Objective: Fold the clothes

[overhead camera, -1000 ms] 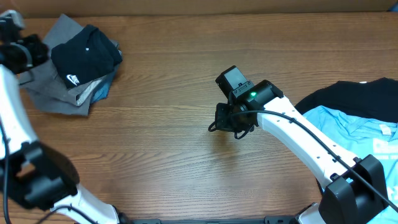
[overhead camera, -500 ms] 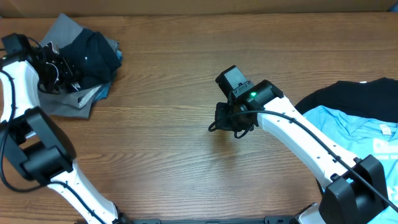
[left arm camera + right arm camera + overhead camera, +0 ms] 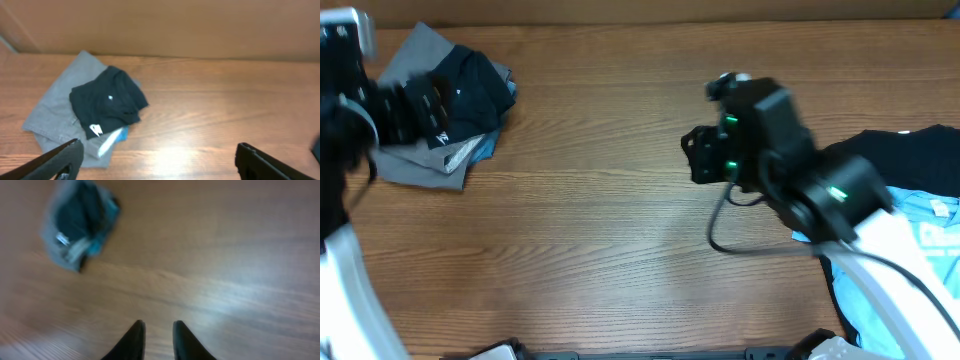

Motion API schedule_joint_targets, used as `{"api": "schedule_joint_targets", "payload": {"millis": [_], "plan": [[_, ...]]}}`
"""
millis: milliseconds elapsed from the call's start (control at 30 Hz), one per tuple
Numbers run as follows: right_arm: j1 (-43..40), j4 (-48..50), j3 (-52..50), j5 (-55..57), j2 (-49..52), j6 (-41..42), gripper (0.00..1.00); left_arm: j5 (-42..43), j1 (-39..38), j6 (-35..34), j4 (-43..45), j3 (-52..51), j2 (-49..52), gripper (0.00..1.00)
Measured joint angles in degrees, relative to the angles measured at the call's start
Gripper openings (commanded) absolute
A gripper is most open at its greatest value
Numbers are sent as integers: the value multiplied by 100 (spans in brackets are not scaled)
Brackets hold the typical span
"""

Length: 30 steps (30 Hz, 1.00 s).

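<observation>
Folded stack sits at the far-left end of the brown wooden tabletop (image 3: pixel 600 260): a very dark navy short-sleeve T-shirt with small white logo (image 3: pixel 107 102) lies on top of a flat grey fabric garment (image 3: pixel 52 120), with a light-blue edge poking out. The left end effector (image 3: pixel 157 147) is near the stack, fingers spread wide, empty. The right end effector (image 3: pixel 156 330) is mid-tabletop, its fingers a narrow gap apart, gripping nothing. A black garment (image 3: pixel 885 150) and a light-blue printed tee (image 3: pixel 920 215) lie unfolded at the right edge, partly covered by the right arm (image 3: pixel 840 195).
</observation>
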Motion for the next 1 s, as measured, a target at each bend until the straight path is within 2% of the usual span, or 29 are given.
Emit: {"api": "schedule_joint_targets", "payload": {"millis": [67,233,433,800,1000], "plan": [[0,129,74,11,-304,-160,100,-26,-184,146,-256,0,-372,100],[0,345,101,11,-1008,-431,100,-66,-614,356,-1126,-13,-918,100],[0,284,101,11,-1462,-496,100,-144,-647,446,-1869,-20,-1241,100],[0,229,101,-271,-1375,-540,100,-223,-647,461,-1978,-24,-1185,100],[0,-142,101,-133,-1220,-560,100,-223,-647,463,-1980,-24,-1185,100]]}}
